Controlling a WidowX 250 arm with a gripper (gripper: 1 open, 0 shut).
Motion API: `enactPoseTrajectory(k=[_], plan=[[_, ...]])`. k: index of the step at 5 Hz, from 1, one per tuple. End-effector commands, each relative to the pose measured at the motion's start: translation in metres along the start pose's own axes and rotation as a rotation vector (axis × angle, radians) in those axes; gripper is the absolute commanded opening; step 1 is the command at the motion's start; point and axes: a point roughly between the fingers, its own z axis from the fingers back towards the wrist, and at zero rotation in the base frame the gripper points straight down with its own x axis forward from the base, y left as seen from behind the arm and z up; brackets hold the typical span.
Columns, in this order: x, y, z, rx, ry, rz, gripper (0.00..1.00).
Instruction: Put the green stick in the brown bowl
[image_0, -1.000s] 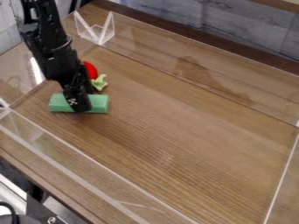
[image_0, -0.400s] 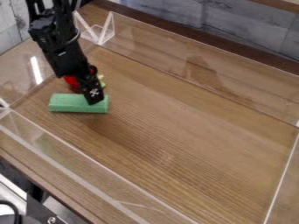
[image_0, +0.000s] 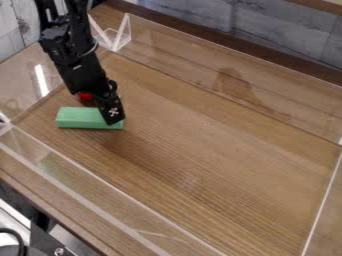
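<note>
The green stick (image_0: 80, 117) is a flat green block lying on the wooden table at the left. My black gripper (image_0: 111, 113) is low over its right end, with a white-marked tip touching or just above it. The jaws are hidden by the gripper body, so I cannot tell whether they are open or shut. A small red object (image_0: 86, 97) shows just behind the gripper, mostly hidden by it. No brown bowl is in view.
Clear plastic walls (image_0: 201, 60) ring the wooden table (image_0: 214, 130). A clear plastic corner piece (image_0: 118, 35) stands at the back left. The front wall (image_0: 80, 185) runs along the near edge.
The gripper has shifted right along the green stick, from its middle to its right end, lifting a little and coming back down. The stick has not moved.
</note>
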Motion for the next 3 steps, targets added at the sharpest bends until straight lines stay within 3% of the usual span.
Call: enactPoseTrajectory(k=[1, 3], plan=[[0.0008, -0.0080, 0.0085, 0.034, -0.036, -0.008, 0.00], [0.0007, -0.0168, 0.0033, 0.025, -0.029, -0.007, 0.00]])
